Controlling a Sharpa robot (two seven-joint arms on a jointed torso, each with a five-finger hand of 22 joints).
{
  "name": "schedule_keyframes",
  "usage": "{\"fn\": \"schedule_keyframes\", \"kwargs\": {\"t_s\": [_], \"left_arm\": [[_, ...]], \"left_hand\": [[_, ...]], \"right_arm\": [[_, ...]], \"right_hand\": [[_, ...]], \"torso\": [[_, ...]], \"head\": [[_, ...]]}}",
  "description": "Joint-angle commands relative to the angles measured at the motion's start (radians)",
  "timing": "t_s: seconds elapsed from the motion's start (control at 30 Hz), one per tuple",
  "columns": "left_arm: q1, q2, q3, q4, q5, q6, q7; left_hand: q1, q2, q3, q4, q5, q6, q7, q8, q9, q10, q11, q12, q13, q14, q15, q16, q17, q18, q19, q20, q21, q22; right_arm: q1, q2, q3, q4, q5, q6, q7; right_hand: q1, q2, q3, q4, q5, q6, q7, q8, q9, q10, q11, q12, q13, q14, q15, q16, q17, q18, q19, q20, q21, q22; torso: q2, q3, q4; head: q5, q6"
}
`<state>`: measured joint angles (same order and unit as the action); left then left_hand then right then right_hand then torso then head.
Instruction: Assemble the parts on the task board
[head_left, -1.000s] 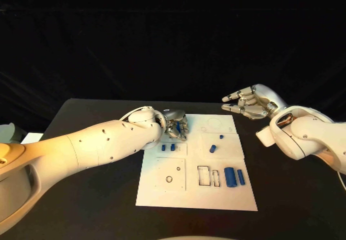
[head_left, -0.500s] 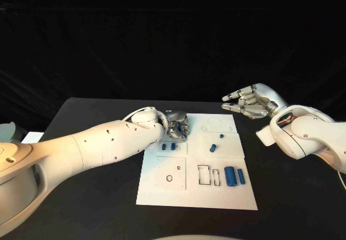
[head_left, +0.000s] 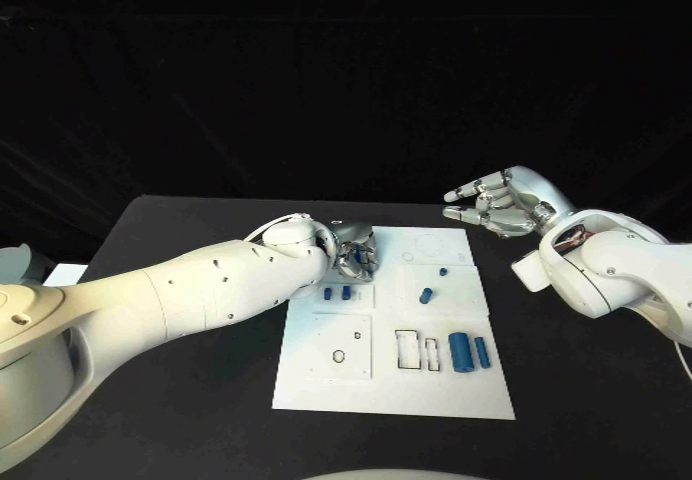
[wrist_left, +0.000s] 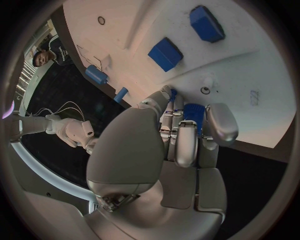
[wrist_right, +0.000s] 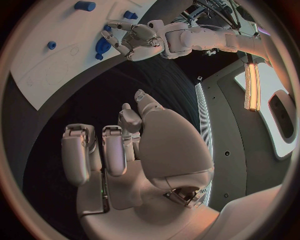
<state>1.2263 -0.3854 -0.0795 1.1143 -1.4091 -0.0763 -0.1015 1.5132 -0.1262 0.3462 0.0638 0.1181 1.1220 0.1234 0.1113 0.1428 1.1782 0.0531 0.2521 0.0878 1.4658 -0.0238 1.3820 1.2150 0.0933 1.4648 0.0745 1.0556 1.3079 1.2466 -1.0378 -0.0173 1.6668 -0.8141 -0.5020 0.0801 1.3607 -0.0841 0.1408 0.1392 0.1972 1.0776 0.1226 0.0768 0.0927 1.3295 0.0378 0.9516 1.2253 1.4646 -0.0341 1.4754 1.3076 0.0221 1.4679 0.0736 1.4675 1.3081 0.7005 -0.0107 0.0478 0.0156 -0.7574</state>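
The white task board lies in the middle of the black table. My left hand hovers over the board's far left corner, its fingers curled around a small blue part. Just in front of it two small blue parts lie on the board. Another blue part lies mid-board, with a tiny one beyond it. Two larger blue cylinders lie at the right, beside two rectangular slots. My right hand is raised off the board's far right corner, loosely curled and holding nothing.
A round outline marks the board's far right section, and small holes sit in the near left section. Black table surface runs around the board on all sides. A dark curtain hangs behind the table.
My left arm has turned slightly over the board's far left corner, still holding its part. The right hand and the loose parts have not moved.
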Motion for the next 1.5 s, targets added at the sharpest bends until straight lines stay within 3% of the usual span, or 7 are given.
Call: {"fn": "schedule_keyframes", "kwargs": {"t_s": [0.03,0.43,0.67,0.9,1.17,1.5], "left_arm": [[-0.008,-0.001,-0.007,-0.003,-0.013,0.032,-0.022],[-0.008,-0.014,-0.006,0.012,0.019,-0.061,-0.003],[-0.008,-0.030,-0.005,0.034,0.050,-0.099,0.000],[-0.007,-0.056,0.005,0.061,0.079,-0.141,0.009],[-0.007,-0.099,0.017,0.113,0.104,-0.178,0.023],[-0.002,-0.161,0.030,0.169,0.116,-0.159,0.004]], "left_hand": [[0.008,0.012,0.021,-0.010,0.003,0.015,-0.003,0.001,-0.001,0.019,-0.004,0.010,0.007,0.040,-0.008,0.005,-0.002,-0.009,0.051,-0.009,0.013,0.075],[-0.031,-0.002,0.132,-0.058,0.005,0.055,-0.001,-0.007,-0.010,0.066,-0.005,-0.031,0.011,0.039,-0.011,0.007,-0.013,-0.017,0.050,-0.013,0.059,0.104],[-0.058,-0.014,0.155,-0.068,0.008,0.053,0.004,-0.018,-0.015,0.069,-0.001,-0.052,0.010,0.038,-0.007,0.008,-0.017,-0.016,0.048,-0.011,0.058,0.107],[-0.079,-0.021,0.155,-0.067,0.007,0.053,0.005,-0.022,-0.018,0.068,0.001,-0.064,0.008,0.037,-0.005,0.005,-0.025,-0.016,0.047,-0.009,0.053,0.107],[-0.084,-0.023,0.154,-0.066,0.007,0.053,0.005,-0.024,-0.018,0.068,0.001,-0.069,0.008,0.036,-0.005,0.004,-0.027,-0.016,0.047,-0.009,0.054,0.108],[-0.084,-0.024,0.155,-0.069,0.007,0.055,0.004,-0.024,-0.018,0.071,0.000,-0.070,0.008,0.036,-0.005,0.004,-0.028,-0.016,0.047,-0.009,0.057,0.109]], "right_arm": [[0.000,0.001,0.000,0.001,0.000,0.014,0.009],[0.000,0.003,0.000,0.004,0.000,0.016,0.011],[0.000,0.004,0.000,0.004,0.001,0.016,0.012],[0.000,0.004,0.000,0.001,0.001,0.016,0.013],[-0.001,0.007,0.000,-0.003,0.003,0.017,0.015],[-0.001,0.007,0.000,-0.004,0.004,0.018,0.015]], "right_hand": [[0.004,0.006,-0.007,0.000,-0.001,-0.005,0.003,-0.003,0.001,-0.008,0.000,-0.002,-0.001,0.079,-0.001,-0.006,0.150,0.013,0.028,-0.002,-0.006,0.143],[0.004,0.006,-0.008,0.000,-0.001,-0.005,0.003,-0.003,0.002,-0.007,0.000,-0.001,-0.001,0.079,-0.001,-0.005,0.151,0.013,0.029,-0.002,-0.006,0.143],[0.004,0.006,-0.008,0.000,-0.001,-0.005,0.003,-0.003,0.002,-0.007,0.000,-0.001,-0.001,0.079,-0.001,-0.005,0.151,0.013,0.029,-0.002,-0.006,0.143],[0.004,0.006,-0.009,0.001,-0.001,-0.005,0.003,-0.003,0.002,-0.006,0.000,-0.002,-0.002,0.079,-0.001,-0.006,0.150,0.013,0.029,-0.002,-0.006,0.143],[0.004,0.006,-0.009,0.001,-0.001,-0.005,0.003,-0.003,0.002,-0.006,0.000,-0.002,-0.002,0.079,-0.001,-0.006,0.150,0.013,0.028,-0.002,-0.006,0.143],[0.004,0.006,-0.009,0.001,-0.001,-0.005,0.003,-0.003,0.002,-0.006,0.000,-0.003,-0.003,0.079,-0.001,-0.006,0.150,0.013,0.028,-0.002,-0.006,0.142]], "torso": [[0.000,0.0000,0.0005],[0.001,0.0006,-0.0007],[-0.001,0.0001,0.0015],[-0.002,-0.0001,0.0037],[-0.001,-0.0009,0.0013],[-0.001,-0.0006,0.0033]], "head": [[-0.001,0.002],[-0.001,0.001],[-0.003,0.002],[-0.003,0.005],[0.000,0.008],[-0.003,0.009]]}}
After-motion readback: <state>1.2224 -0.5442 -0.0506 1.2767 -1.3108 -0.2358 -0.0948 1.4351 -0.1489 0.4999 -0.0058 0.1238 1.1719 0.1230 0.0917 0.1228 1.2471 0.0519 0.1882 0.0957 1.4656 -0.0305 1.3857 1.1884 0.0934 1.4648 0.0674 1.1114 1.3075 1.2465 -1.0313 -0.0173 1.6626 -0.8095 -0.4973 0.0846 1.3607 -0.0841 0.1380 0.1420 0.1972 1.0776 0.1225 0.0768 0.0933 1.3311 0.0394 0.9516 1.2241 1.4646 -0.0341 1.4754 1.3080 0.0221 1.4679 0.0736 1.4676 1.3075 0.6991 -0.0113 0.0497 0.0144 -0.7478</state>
